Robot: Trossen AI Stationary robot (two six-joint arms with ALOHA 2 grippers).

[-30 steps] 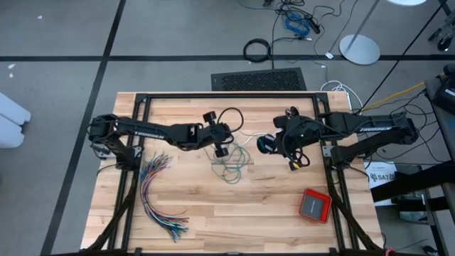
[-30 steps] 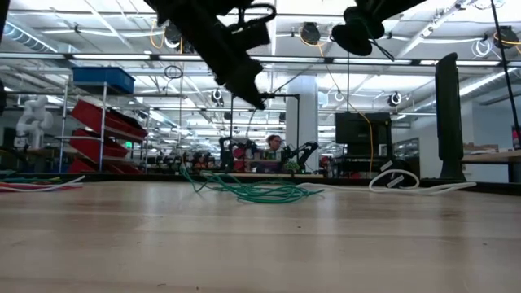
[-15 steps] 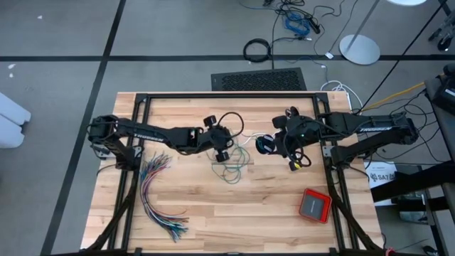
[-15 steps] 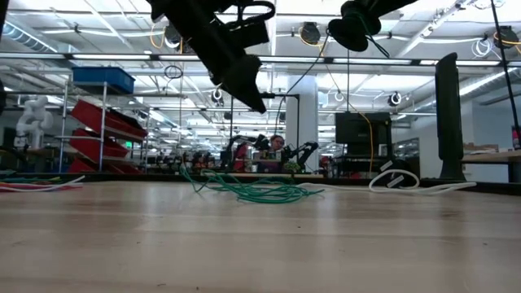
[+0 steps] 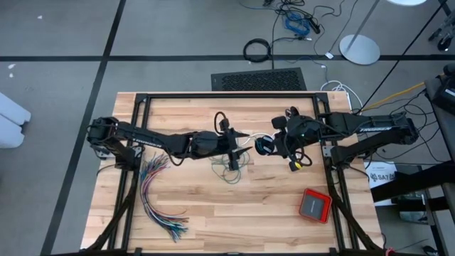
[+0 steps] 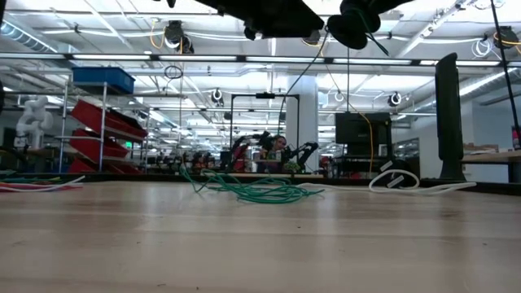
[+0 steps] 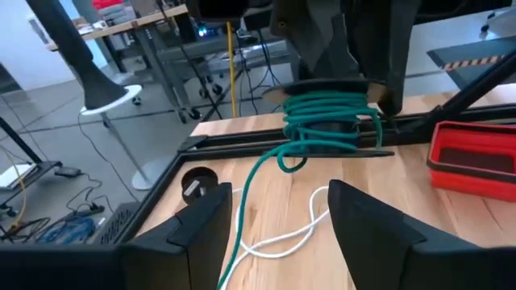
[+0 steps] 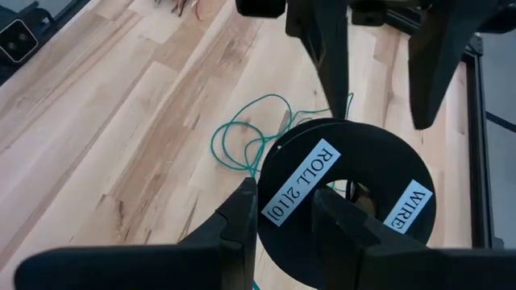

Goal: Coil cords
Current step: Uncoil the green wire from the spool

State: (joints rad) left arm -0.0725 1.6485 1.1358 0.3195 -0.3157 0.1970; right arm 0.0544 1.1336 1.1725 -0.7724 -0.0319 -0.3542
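Observation:
My right gripper point(image 8: 284, 197) is shut on a black spool point(image 8: 347, 189) labelled ROLL and WIRE, held above the table's middle point(image 5: 265, 145). The teal-green cord is partly wound on the spool point(image 7: 326, 121). From there it drops to a loose tangle point(image 5: 231, 169) lying on the table point(image 6: 260, 191). A white cord end point(image 7: 290, 234) lies on the wood beside it. My left gripper point(image 7: 280, 193) stands open and about level, just left of the spool point(image 5: 237, 148). Its fingers point at the spool, with the teal strand running between them; I cannot tell that they touch it. My right gripper holds the spool by the labelled flange point(image 8: 278, 197). One finger point(image 8: 240, 217) stands outside its rim and the other point(image 8: 339, 213) lies over the face by the hub hole. The fingers slant down from the table's right. The spool is clear of the table, its cord trailing slack.
A fanned bundle of many-coloured wires point(image 5: 160, 192) lies at the table's near left. A red box point(image 5: 314, 205) sits at the near right. A black frame rail point(image 5: 227, 96) runs around the work area. Bare wood lies in front of the tangle.
My left gripper has risen and gone toward the table's right, closer to the spool. It has tipped from slanting down to about level. The teal tangle on the table and my right gripper with the spool have kept still.

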